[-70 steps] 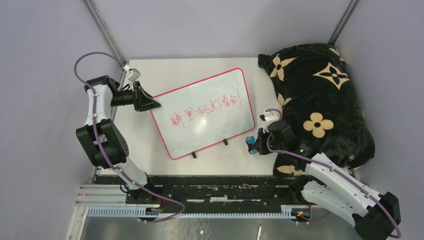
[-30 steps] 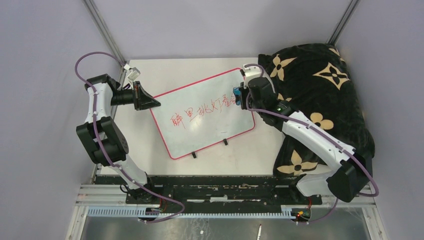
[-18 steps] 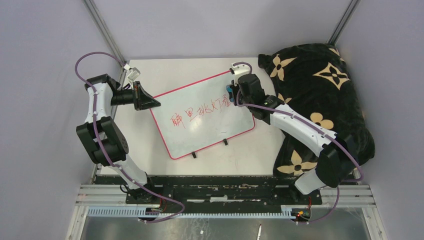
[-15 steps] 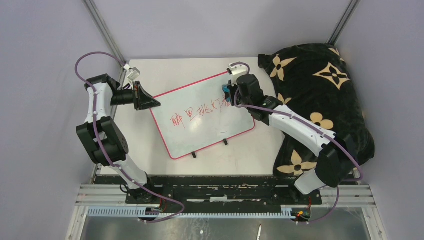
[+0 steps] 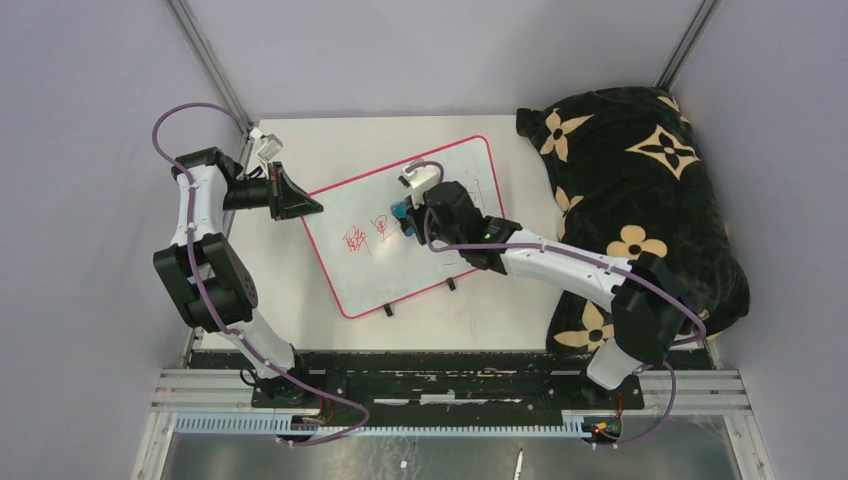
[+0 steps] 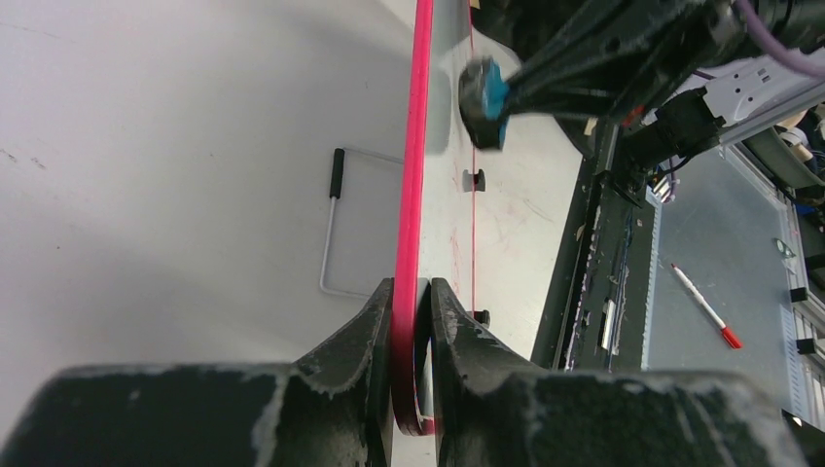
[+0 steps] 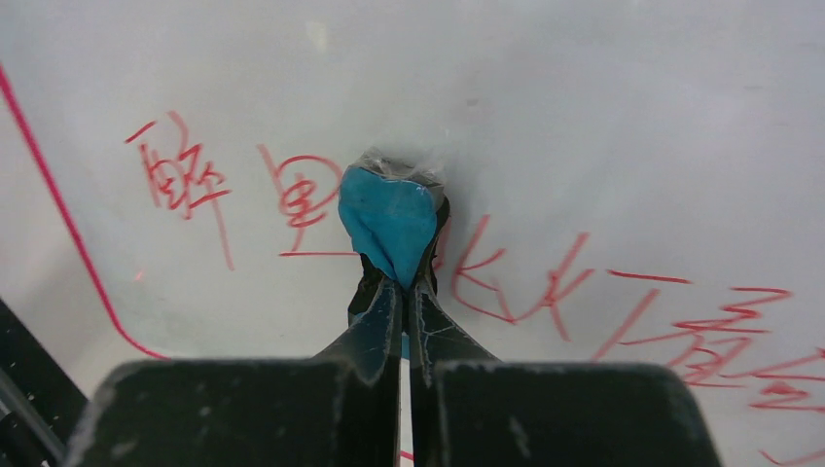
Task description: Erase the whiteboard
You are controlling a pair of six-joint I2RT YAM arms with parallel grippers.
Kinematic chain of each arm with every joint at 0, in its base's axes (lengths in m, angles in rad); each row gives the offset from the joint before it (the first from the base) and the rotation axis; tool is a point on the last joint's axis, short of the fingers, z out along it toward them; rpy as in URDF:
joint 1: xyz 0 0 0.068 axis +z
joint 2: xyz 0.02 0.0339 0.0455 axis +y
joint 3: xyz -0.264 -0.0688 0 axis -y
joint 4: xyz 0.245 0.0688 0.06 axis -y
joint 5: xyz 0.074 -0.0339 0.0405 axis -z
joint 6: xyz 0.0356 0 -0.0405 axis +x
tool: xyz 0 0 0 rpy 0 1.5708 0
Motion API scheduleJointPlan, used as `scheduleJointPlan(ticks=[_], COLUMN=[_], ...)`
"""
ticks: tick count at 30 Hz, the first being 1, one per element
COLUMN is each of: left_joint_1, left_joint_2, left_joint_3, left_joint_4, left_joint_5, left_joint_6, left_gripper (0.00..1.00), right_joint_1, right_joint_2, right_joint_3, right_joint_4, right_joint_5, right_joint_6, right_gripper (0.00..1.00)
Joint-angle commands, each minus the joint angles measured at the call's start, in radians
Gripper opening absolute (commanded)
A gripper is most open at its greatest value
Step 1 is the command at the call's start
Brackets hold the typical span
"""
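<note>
since a second ago the right gripper (image 7: 401,284), clamped on a blue eraser (image 7: 389,219), swept across the whiteboard (image 5: 400,270), lying angled mid-table, to mid-writing. left gripper (image 6: 413,292) pinches its edge; a hard push could slip it free, a light one leave red strokes (image 7: 180,175).

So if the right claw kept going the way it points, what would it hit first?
The whiteboard. The right claw points straight at it, and the blue eraser it grips seems to touch the surface among red writing.
</note>
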Motion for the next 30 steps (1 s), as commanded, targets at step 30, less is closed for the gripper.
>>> scheduleJointPlan(ticks=[30], left_joint_1=[-0.01], left_joint_2=[-0.019], left_joint_3=[0.018], left_joint_4=[0.029], left_joint_5=[-0.056], left_joint_6=[0.011], left_gripper=[0.03], right_joint_1=[-0.169], right_joint_2=[-0.003], right_joint_3=[-0.005], right_joint_4=[0.043], right_joint_5=[0.002], right_joint_6=[0.005], right_gripper=[0.01])
